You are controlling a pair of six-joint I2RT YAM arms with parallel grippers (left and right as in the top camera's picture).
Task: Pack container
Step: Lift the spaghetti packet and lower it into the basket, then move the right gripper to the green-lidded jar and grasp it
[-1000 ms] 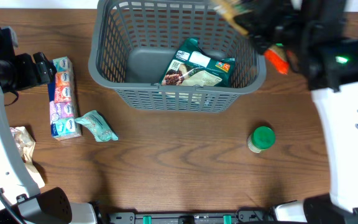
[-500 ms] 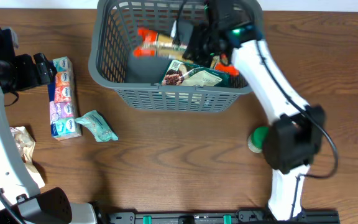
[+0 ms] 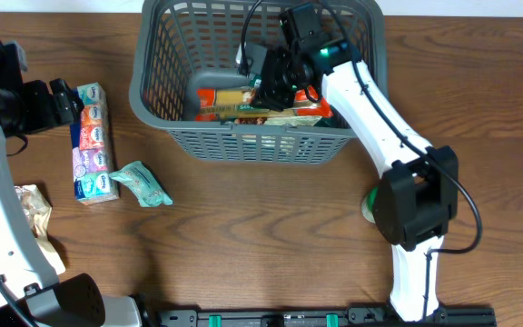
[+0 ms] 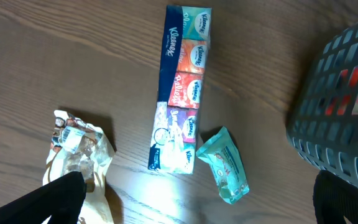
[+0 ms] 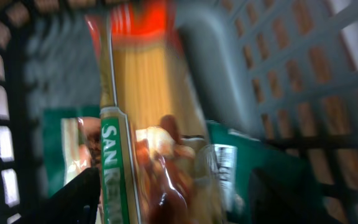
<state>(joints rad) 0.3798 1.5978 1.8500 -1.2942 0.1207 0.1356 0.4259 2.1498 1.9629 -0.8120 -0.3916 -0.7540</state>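
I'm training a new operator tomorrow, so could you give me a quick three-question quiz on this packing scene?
1. True or false: the spaghetti pack lies inside the container.
2. Which tool is over the container? A: the left tool. B: the right tool. C: both.
3. Fill in: the small teal packet lies on the table beside the ____ pack.

Key:
1. True. It rests on a green packet in the container.
2. B. The right tool is over the container. The left tool is open, out by the tissue pack.
3. tissue
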